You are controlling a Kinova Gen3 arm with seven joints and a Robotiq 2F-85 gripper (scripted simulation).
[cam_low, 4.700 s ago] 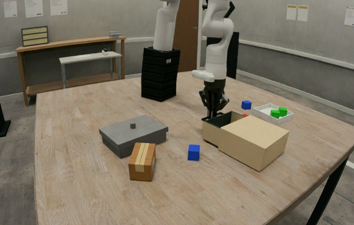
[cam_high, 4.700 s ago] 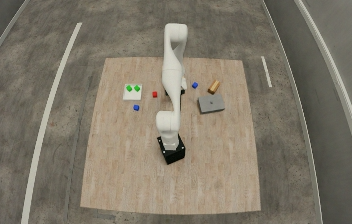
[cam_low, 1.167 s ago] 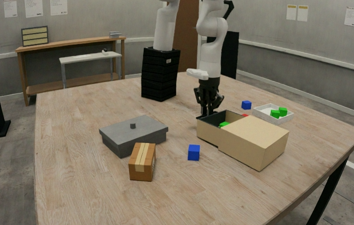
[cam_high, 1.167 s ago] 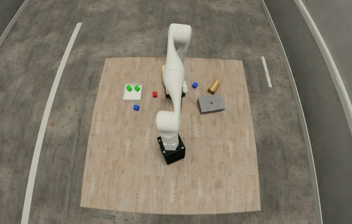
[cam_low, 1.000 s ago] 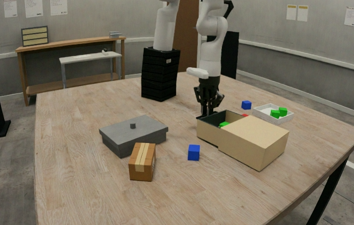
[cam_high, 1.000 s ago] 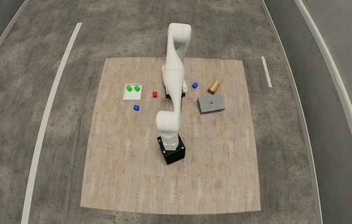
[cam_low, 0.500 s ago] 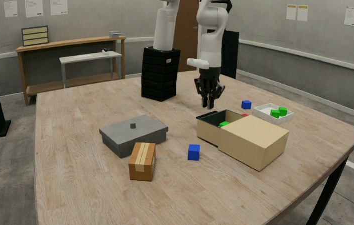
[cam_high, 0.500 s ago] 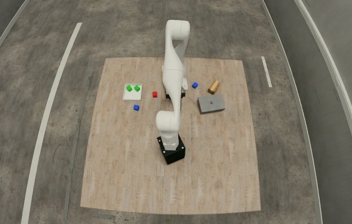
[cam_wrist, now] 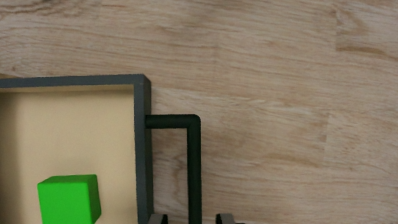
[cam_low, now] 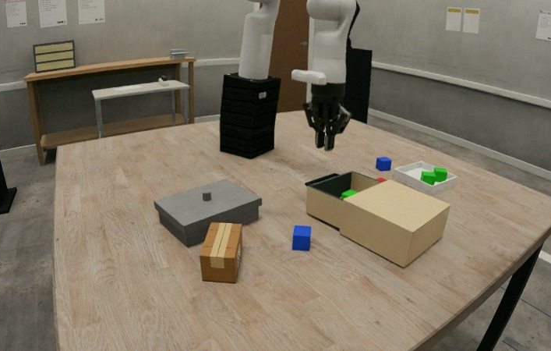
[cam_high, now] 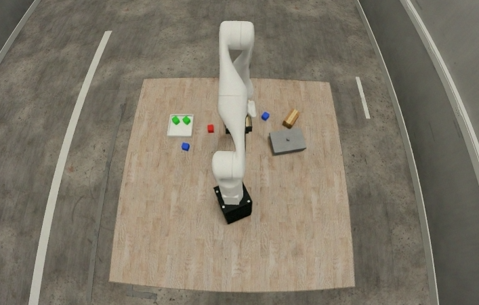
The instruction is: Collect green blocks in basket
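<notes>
With its drawer (cam_low: 323, 210) (cam_wrist: 143, 160) pulled out so the green block (cam_low: 348, 193) (cam_wrist: 69, 201) inside can be reached, the cabinet (cam_low: 393, 218) sits below the gripper (cam_low: 324, 143) (cam_wrist: 192, 220), whose fingers hang slightly apart above the handle (cam_wrist: 194, 165), holding nothing.

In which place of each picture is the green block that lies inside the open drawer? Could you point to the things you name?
Top: not visible; the arm covers that area.
Exterior: right of centre, the green block (cam_low: 349, 193) (cam_wrist: 69, 201) partly hidden in the drawer (cam_low: 323, 205) (cam_wrist: 143, 150).
Wrist: bottom left.
Shared landmark, exterior and wrist: the drawer's dark front.
</notes>
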